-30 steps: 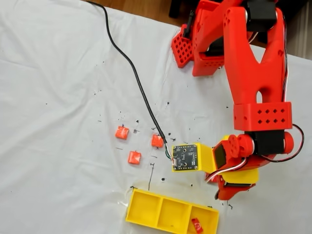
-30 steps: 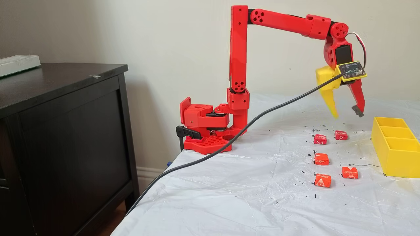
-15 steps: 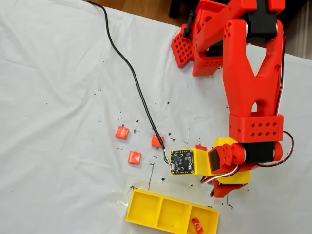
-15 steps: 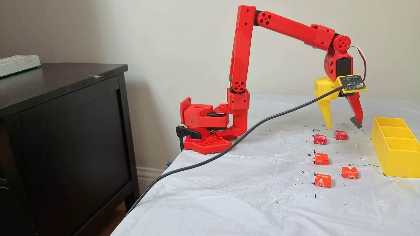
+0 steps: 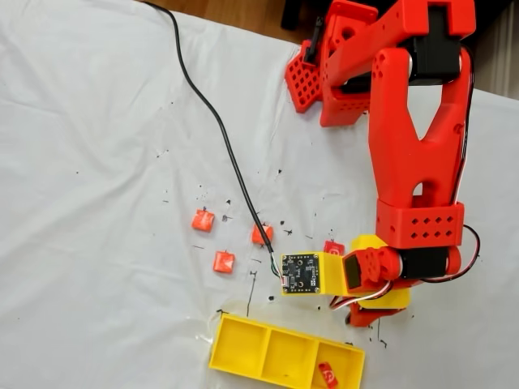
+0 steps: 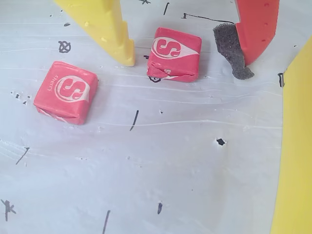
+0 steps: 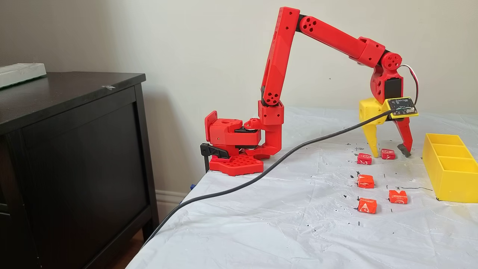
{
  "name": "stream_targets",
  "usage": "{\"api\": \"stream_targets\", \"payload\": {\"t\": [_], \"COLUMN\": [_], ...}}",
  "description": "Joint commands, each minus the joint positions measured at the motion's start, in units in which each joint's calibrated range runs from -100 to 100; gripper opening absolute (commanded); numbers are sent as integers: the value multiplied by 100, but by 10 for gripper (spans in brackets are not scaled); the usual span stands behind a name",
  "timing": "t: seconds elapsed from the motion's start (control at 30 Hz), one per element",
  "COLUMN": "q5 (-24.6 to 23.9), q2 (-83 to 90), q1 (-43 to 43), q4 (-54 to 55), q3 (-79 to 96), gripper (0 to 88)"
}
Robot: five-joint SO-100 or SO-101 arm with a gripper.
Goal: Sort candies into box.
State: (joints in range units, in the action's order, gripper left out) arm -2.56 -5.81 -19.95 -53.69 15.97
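- Gripper (image 6: 187, 56) stands wide open with tips down near the white table cover (image 7: 261, 224), holding nothing; yellow finger (image 6: 109, 29) and red finger with its grey pad (image 6: 231, 48) stand either side of a red candy with a white mark (image 6: 174, 53).
- Second marked candy (image 6: 66, 91) lies outside the yellow finger.
- Three orange candies (image 7: 366, 181) (image 7: 398, 197) (image 7: 367, 205) lie in a loose group nearer the side camera.
- Yellow box (image 5: 284, 352) sits just beyond the gripper; one marked candy (image 5: 327, 374) lies in its right end compartment in the top-down fixed view.
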Motion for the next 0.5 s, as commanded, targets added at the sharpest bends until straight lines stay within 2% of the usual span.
{"api": "stream_targets", "payload": {"t": [0.0,0.03,0.07,0.1,0.2,0.47], "q5": [-5,5,5,0,-20,0], "q2": [-4,-12,-21,-21,174,1455], "q1": [-133,-143,-143,-143,-115,120], "q4": [93,134,166,174,224,-194], "q3": [-63,-45,-36,-36,0,-191], "gripper": [211,162,64,34,2,2]}}
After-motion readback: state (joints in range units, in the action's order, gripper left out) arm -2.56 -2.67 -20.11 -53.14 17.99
